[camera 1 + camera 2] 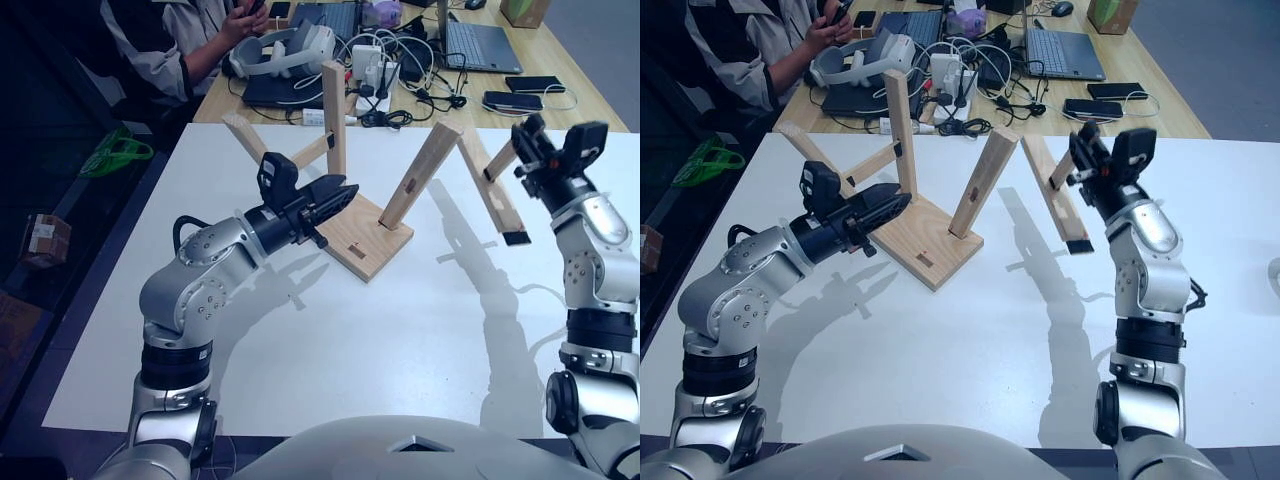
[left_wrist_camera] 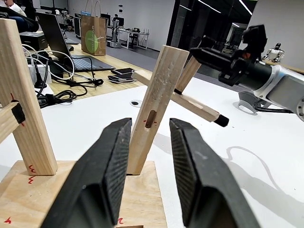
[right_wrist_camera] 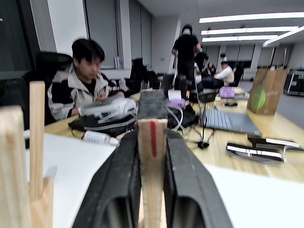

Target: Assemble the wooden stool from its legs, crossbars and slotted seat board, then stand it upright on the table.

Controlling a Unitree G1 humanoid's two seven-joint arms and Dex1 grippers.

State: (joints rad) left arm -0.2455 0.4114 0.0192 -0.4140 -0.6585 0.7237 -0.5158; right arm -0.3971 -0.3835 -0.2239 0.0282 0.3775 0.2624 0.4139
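The slotted seat board (image 1: 365, 243) lies flat on the white table. One leg (image 1: 335, 115) stands upright in it, tied by a crossbar (image 1: 310, 152) to a slanting leg (image 1: 245, 136) behind. A second leg (image 1: 418, 177) leans up from the board's right corner. Apart from it, a third leg (image 1: 492, 190) is held up in the air by my right gripper. My left gripper (image 1: 340, 196) hovers open well above the board's left side, and the leaning leg (image 2: 156, 104) shows beyond its fingers (image 2: 114, 161). My right gripper (image 1: 525, 150) is shut on a short crossbar (image 3: 152, 156) joined to the third leg.
A wooden desk (image 1: 560, 60) behind the table holds laptops, cables, phones and a white headset (image 1: 285, 50). A person sits at its left end. Open white tabletop (image 1: 400, 350) lies in front of the board.
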